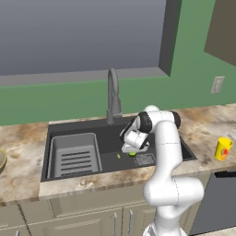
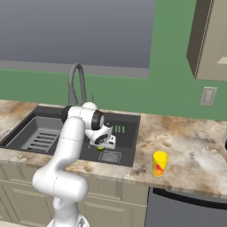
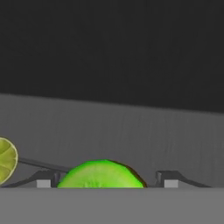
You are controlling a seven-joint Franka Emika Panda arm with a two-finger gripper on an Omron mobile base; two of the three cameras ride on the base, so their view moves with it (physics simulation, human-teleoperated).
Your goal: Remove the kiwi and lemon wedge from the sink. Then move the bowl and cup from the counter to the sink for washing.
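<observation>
Arm folded down into sink [image 1: 69, 126]; claw [image 1: 133, 151] directly over kiwi [image 3: 101, 175], fingers wide either side, nothing gripped.

Green kiwi [image 3: 101, 174] on sink [image 1: 115, 138] floor

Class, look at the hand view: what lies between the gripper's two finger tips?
In the hand view the kiwi sits between the gripper's finger tips, low on the sink floor. The jaws stand apart on either side; contact cannot be told.
</observation>
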